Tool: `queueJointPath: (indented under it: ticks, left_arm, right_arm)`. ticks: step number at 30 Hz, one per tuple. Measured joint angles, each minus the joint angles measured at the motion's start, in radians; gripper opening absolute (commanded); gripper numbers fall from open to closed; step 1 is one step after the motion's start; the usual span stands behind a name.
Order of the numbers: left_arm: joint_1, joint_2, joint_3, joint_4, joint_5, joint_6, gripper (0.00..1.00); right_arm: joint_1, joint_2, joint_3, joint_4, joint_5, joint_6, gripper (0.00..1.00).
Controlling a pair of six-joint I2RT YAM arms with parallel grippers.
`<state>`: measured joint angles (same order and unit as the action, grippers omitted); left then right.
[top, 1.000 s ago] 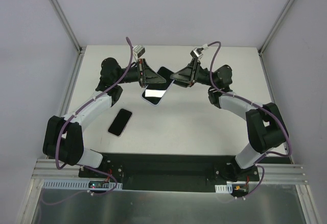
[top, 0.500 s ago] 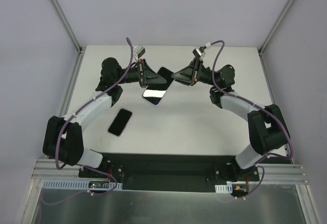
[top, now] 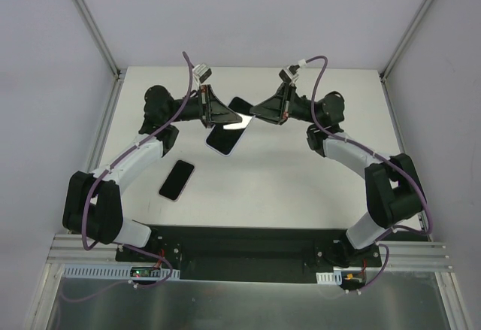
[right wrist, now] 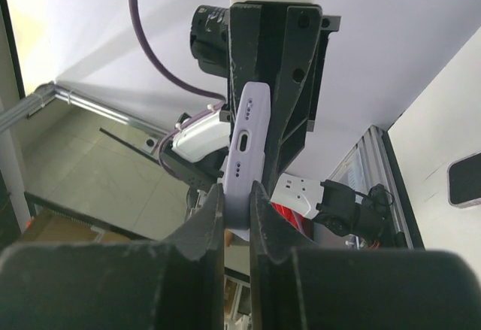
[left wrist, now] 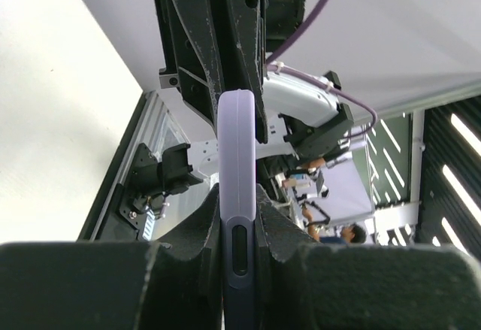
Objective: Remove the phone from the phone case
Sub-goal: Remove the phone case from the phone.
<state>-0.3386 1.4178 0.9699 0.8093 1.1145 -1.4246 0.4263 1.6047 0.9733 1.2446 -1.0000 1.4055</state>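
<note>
The phone [top: 225,140] sits in its lilac phone case, held in the air over the back middle of the table [top: 301,180], dark screen up. My left gripper [top: 219,117] is shut on the case's left long edge. In the left wrist view the case [left wrist: 239,149] stands edge-on between the fingers of the left gripper [left wrist: 239,221]. My right gripper [top: 252,112] is shut on the case's far right corner. The right wrist view has that end, with port and speaker holes [right wrist: 246,131], pinched in the right gripper [right wrist: 237,198].
A second dark phone [top: 176,180] lies flat on the table's left side, near the left arm; it also shows at the edge of the right wrist view as a second phone [right wrist: 464,180]. White walls close in the table at the back and both sides.
The right gripper's jaws have closed onto the case's corner. The held phone has shifted slightly left and up with both grippers.
</note>
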Motion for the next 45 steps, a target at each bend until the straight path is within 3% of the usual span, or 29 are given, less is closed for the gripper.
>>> queueJointPath:
  ticks: [11,25,31,33,35,40,45]
  left_arm:
    - [0.022,0.091,-0.004,0.448,0.071,-0.21,0.0]
    - [0.02,0.168,0.049,0.628,0.167,-0.369,0.0]
    - [0.026,0.212,0.101,0.667,0.201,-0.459,0.0]
    - [0.026,0.212,0.102,0.671,0.201,-0.475,0.0]
    - [0.026,0.204,0.102,0.671,0.2,-0.478,0.0]
    - [0.031,0.127,0.068,0.631,0.186,-0.381,0.0]
    - [0.033,0.024,0.043,0.43,0.19,-0.207,0.0]
  right_arm:
    - [0.031,-0.009,0.116,-0.031,-0.076,-0.008,0.01]
    - [0.062,-0.058,0.117,-0.081,-0.109,-0.052,0.01]
    - [0.062,-0.06,0.128,-0.1,-0.108,-0.068,0.02]
    - [0.063,-0.06,0.132,-0.102,-0.109,-0.066,0.21]
    - [0.063,-0.055,0.148,-0.108,-0.119,-0.054,0.22]
    - [0.079,-0.012,0.213,-0.081,-0.171,0.023,0.1]
    - [0.1,0.016,0.247,-0.024,-0.207,0.073,0.01]
